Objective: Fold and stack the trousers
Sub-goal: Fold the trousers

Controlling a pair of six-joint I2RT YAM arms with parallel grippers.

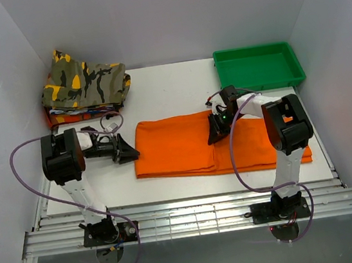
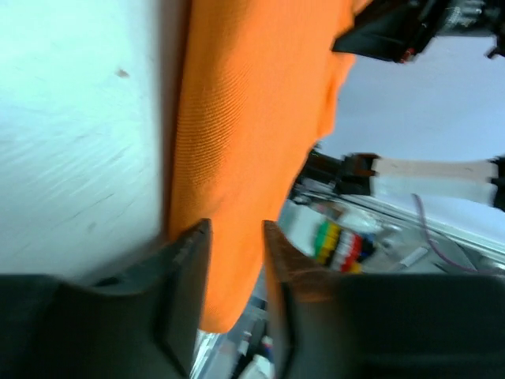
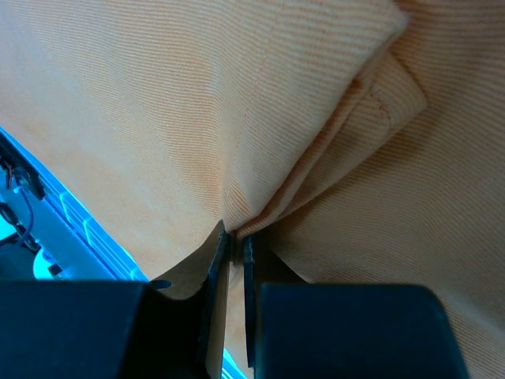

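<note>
Pinching a fold of the orange trousers, the right gripper had its two fingers almost together on the cloth, and the fabric puckered up into a ridge right where they bit. From the top camera that gripper sat around the middle of the garment, at the edge of an upper layer that covered the left half. Over on the other side, the left gripper had its fingers clearly apart, with a gap you could see the orange through, and it wasn't squeezing anything as far as I could tell. It was low on the table, just at the left short edge of the trousers. The trousers themselves lay flat as a long strip across the middle of the white table, running from near the left gripper all the way under the right arm toward the right edge. Further out, a folded camouflage garment topped a small pile of clothes in the far left corner, and a green tray sat in the far right corner, well apart from the trousers.
</note>
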